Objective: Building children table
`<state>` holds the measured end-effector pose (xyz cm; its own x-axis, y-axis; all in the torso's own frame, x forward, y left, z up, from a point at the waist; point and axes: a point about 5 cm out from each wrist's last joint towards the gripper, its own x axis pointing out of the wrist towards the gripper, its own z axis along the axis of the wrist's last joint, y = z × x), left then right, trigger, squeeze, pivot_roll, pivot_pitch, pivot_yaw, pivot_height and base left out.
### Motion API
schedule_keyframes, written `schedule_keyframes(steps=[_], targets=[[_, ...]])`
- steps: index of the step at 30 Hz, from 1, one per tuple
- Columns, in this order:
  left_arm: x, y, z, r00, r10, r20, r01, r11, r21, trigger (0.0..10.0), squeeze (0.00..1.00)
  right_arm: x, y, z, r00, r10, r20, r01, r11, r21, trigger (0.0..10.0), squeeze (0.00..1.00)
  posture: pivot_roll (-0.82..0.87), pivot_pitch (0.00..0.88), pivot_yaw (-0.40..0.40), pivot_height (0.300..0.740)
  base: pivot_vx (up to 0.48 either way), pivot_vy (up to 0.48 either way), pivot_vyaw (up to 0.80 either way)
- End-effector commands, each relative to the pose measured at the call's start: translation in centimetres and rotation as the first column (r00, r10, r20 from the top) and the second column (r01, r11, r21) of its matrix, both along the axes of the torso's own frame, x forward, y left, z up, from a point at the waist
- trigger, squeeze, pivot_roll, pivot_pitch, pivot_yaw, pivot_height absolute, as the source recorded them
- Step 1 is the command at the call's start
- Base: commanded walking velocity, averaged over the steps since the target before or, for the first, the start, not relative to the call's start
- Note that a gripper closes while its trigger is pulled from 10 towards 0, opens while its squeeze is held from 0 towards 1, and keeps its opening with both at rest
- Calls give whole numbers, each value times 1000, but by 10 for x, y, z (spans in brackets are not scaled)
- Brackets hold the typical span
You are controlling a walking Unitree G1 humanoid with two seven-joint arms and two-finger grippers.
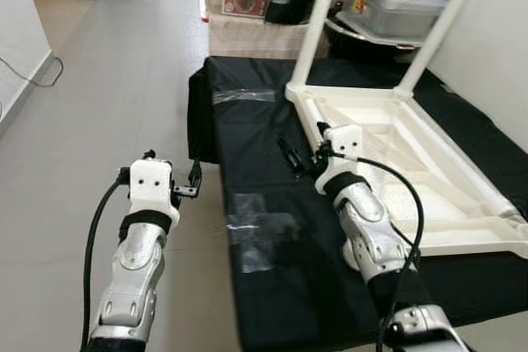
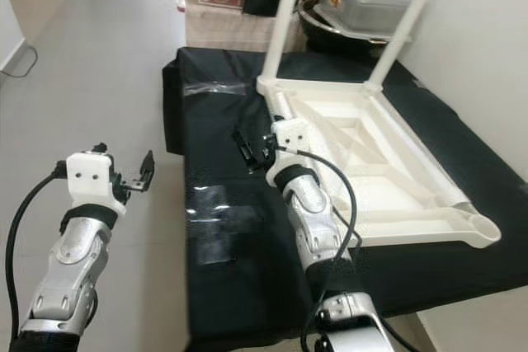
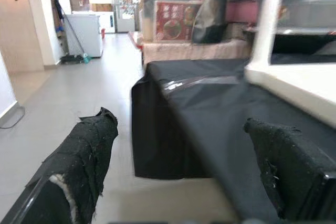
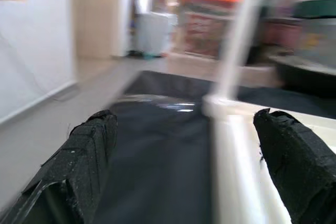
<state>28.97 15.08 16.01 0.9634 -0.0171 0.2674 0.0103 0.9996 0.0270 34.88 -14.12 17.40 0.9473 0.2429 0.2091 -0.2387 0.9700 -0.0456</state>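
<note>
Upturned white table [image 1: 412,162] on black cloth [image 1: 272,228], legs cut off above; right gripper [image 1: 299,158] spread beside it (blurred), left gripper [image 1: 191,183] spread over floor [image 1: 99,105].

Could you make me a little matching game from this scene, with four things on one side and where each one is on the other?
Things:
1. white table top
2. left gripper
3. right gripper
4. clear tape patch

Places:
A. over the grey floor, beside the black cloth's edge
B. stuck flat on the black cloth
C. lying upside down on the black cloth, two legs pointing up
D. above the black cloth, by the left edge of the white frame

Pairs: 1-C, 2-A, 3-D, 4-B
</note>
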Motion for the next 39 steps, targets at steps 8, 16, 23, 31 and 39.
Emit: schedule_keyframes(steps=[8,16,23,31,39], targets=[[1,-5,-1,1000,-24,-18,24,1000,2,10000,0,-6,0,7,996,-86,3,86,996,20,10000,0,-25,0,-86,740,0,-469,0],[2,-4,-2,999,-25,-25,25,1000,-1,10000,0,-10,1,8,994,-112,4,112,994,-13,10000,0,-30,0,-86,740,0,-469,0],[2,-3,-4,999,-21,-28,21,1000,-7,10000,0,-11,1,8,992,-129,-11,129,991,-16,10000,0,-33,0,-84,740,0,-439,0],[3,-2,-3,1000,-17,-17,16,999,-28,10000,0,-10,-3,6,988,-155,-23,155,988,-27,10000,0,-35,0,-79,740,0,-33,0],[4,-2,-2,1000,-24,-11,24,999,-38,10000,0,-11,-2,6,987,-161,-13,160,986,-45,10000,0,-36,0,-76,740,0,0,0]])
